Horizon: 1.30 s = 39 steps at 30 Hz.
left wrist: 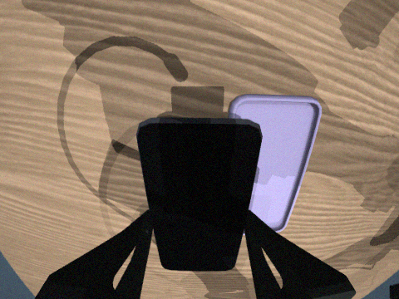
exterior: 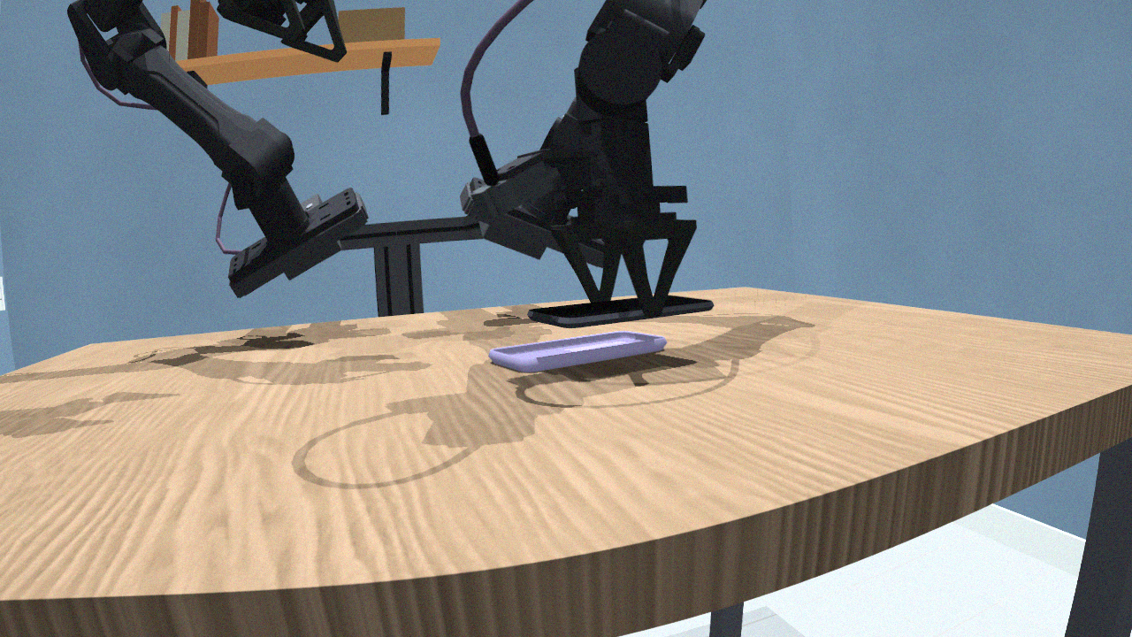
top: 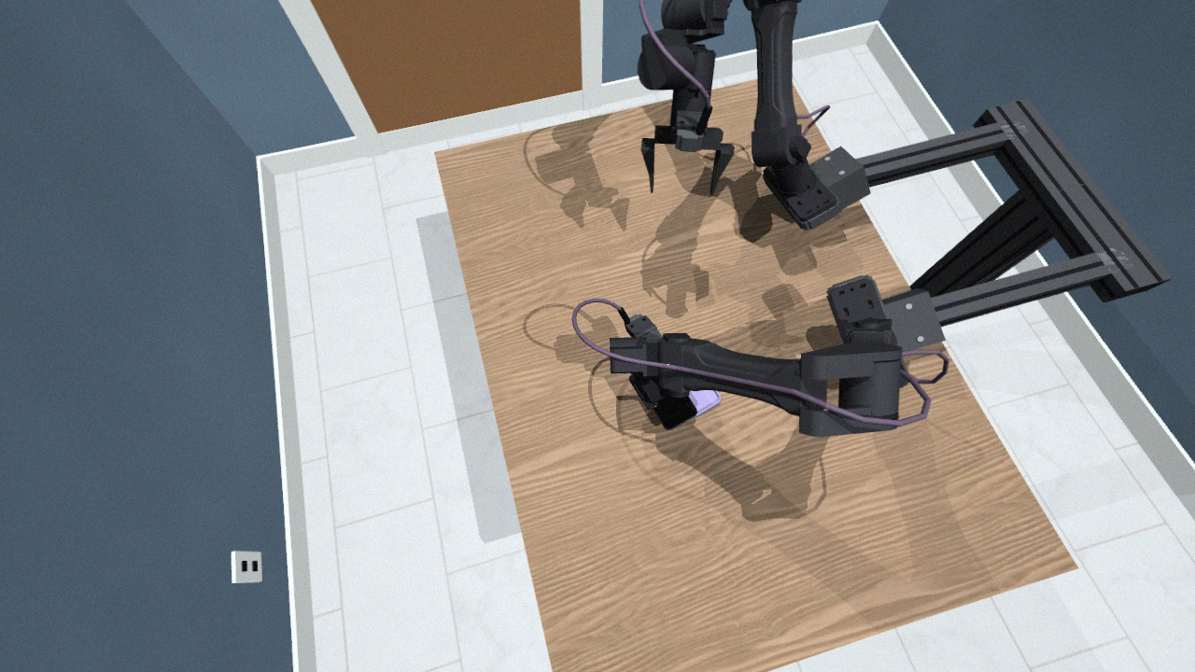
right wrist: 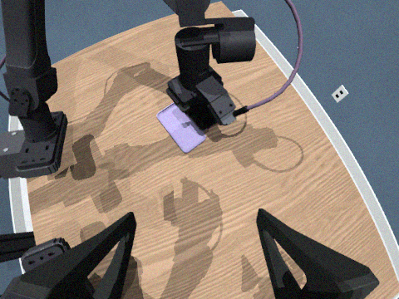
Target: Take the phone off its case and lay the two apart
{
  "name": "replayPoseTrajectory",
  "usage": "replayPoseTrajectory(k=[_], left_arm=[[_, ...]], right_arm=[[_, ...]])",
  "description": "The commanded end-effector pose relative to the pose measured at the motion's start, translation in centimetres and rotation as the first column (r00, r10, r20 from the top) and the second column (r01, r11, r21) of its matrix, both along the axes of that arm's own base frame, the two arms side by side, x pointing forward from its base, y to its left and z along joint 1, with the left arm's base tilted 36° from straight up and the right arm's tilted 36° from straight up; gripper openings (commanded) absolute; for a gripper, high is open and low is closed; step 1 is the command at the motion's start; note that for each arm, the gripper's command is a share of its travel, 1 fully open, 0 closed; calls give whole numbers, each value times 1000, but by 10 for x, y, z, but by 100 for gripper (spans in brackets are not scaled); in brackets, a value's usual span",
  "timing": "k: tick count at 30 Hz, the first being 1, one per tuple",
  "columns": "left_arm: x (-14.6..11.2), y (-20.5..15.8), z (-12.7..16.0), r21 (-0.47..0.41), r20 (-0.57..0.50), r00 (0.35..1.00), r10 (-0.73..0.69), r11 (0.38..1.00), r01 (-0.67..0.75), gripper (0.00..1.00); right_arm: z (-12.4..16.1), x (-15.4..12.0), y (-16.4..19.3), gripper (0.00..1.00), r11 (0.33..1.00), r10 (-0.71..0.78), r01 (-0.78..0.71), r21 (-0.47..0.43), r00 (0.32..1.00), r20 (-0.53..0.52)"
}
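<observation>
The black phone (top: 675, 411) (exterior: 566, 312) (left wrist: 199, 174) is off its case, level and a little above the table. My left gripper (exterior: 625, 307) (left wrist: 198, 216) is shut on it, with one finger on each long side. The open lilac case (top: 706, 400) (exterior: 581, 352) (left wrist: 278, 158) (right wrist: 180, 129) lies empty on the table with its hollow side up. In the left wrist view the phone covers the case's left edge. My right gripper (top: 682, 191) (right wrist: 195, 217) is open and empty, well away from both.
The wooden table (top: 668, 560) (exterior: 317, 538) carries both arms' shadows. The arm bases sit on a dark metal frame (top: 1077, 208) along one table edge. In the exterior view, a wall shelf (exterior: 317, 63) hangs behind the arms.
</observation>
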<state>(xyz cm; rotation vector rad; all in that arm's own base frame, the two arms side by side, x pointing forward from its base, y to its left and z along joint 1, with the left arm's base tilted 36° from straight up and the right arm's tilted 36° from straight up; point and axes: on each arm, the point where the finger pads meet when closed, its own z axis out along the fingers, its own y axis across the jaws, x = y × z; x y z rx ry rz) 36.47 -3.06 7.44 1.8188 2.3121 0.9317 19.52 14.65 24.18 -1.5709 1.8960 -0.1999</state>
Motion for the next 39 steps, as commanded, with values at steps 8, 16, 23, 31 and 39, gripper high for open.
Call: replayPoseTrajectory(k=[8, 16, 23, 31, 39], left_arm=[[45, -5, 33, -19, 7, 1000, -30, 999, 30, 67], [56, -3, 41, -11, 21, 999, -26, 1000, 26, 67], [61, -4, 47, -21, 50, 999, -17, 1000, 18, 67], [61, -4, 47, -21, 50, 999, -17, 1000, 18, 67], [60, -6, 45, 1, 47, 999, -11, 1000, 11, 67]], right_arm=[[-40, 4, 57, 100, 960, -262, 241, 141, 951, 162], [-53, -14, 82, 100, 893, -391, 301, 334, 888, 244], [-69, -38, 93, 100, 867, -401, 264, 423, 873, 277], [-75, -45, 96, 100, 892, -357, 235, 387, 890, 285], [-75, -45, 96, 100, 892, -357, 235, 387, 890, 285]])
